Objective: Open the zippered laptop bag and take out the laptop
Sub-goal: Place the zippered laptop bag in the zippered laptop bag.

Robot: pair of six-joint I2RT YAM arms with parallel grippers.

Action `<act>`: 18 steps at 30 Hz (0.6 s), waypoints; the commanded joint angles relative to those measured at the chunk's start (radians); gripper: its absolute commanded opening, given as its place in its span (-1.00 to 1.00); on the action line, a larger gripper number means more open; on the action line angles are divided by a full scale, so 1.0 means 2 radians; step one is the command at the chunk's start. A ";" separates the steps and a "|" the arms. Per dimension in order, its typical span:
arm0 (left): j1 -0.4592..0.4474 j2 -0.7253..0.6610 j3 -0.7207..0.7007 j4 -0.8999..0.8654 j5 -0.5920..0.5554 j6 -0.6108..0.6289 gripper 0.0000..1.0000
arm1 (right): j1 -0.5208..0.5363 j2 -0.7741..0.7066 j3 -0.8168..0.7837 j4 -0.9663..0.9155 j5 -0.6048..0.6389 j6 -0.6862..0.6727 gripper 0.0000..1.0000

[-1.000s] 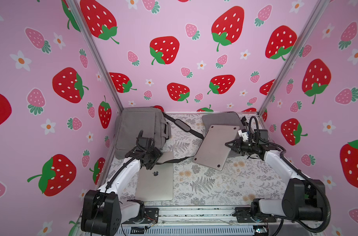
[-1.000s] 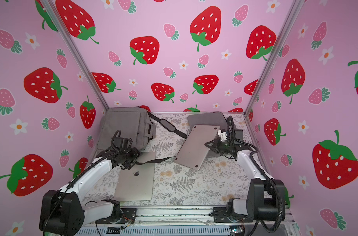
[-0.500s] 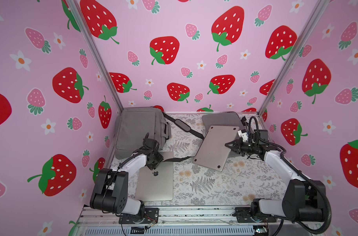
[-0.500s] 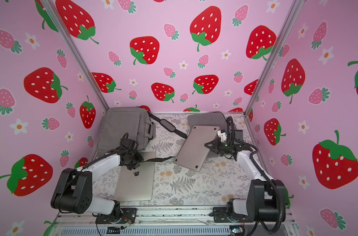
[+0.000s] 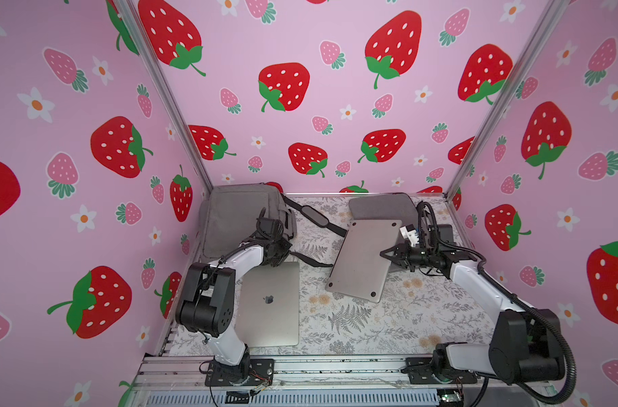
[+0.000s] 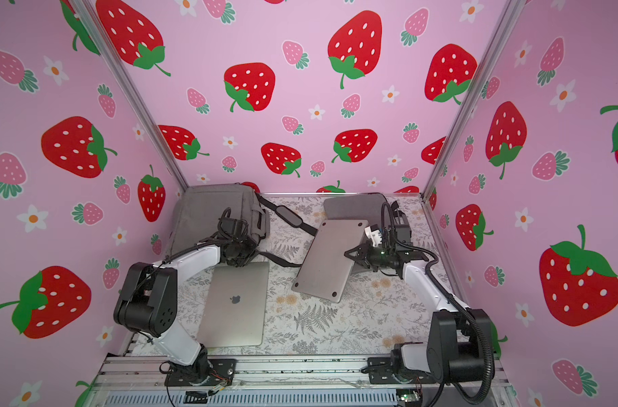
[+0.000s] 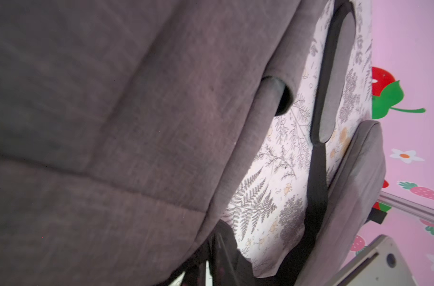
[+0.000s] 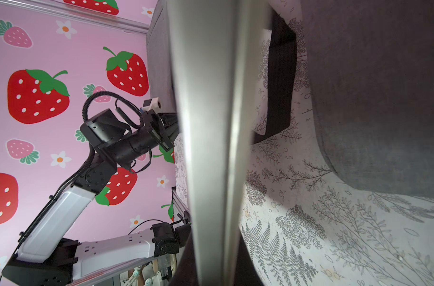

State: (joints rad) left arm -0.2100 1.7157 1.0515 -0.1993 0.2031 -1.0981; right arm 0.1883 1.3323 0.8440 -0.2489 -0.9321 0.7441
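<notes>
Grips the upturned laptop [image 5: 362,260] by its right edge with the right tool [image 5: 383,254], centre right. Hides the left tool [image 5: 279,254] under its wrist in both top views, beside the laptop bag [image 5: 233,218], upper left: clenched. Shows bag fabric and strap [image 7: 334,74] from the left wrist. Bare bench [image 5: 406,317] lower right; second laptop [image 5: 268,310] flat, lower centre.

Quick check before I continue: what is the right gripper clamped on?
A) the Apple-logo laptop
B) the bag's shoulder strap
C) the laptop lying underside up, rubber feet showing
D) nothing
C: in a top view the right gripper pinches the side edge of the underside-up laptop, while the Apple-logo laptop lies flat, apart from it.
</notes>
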 commanded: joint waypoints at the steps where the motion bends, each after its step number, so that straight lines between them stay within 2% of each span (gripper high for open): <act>1: -0.003 0.021 0.044 0.048 0.001 -0.035 -0.75 | 0.012 -0.004 0.004 0.057 -0.064 -0.013 -1.00; 5: -0.003 0.048 0.080 0.057 -0.006 -0.043 -0.66 | 0.024 0.000 0.002 0.055 -0.070 -0.017 -1.00; 13: -0.001 0.075 0.100 0.022 -0.021 -0.020 -0.14 | 0.045 0.007 -0.010 0.050 -0.080 -0.030 -1.00; 18: -0.005 0.057 0.113 0.002 0.006 0.013 0.20 | 0.049 0.011 -0.005 0.064 -0.087 -0.026 -1.00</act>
State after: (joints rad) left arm -0.2165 1.8538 1.2297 -0.1413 0.1997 -1.1194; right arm 0.2794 1.3651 0.8043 -0.2317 -0.9775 0.7094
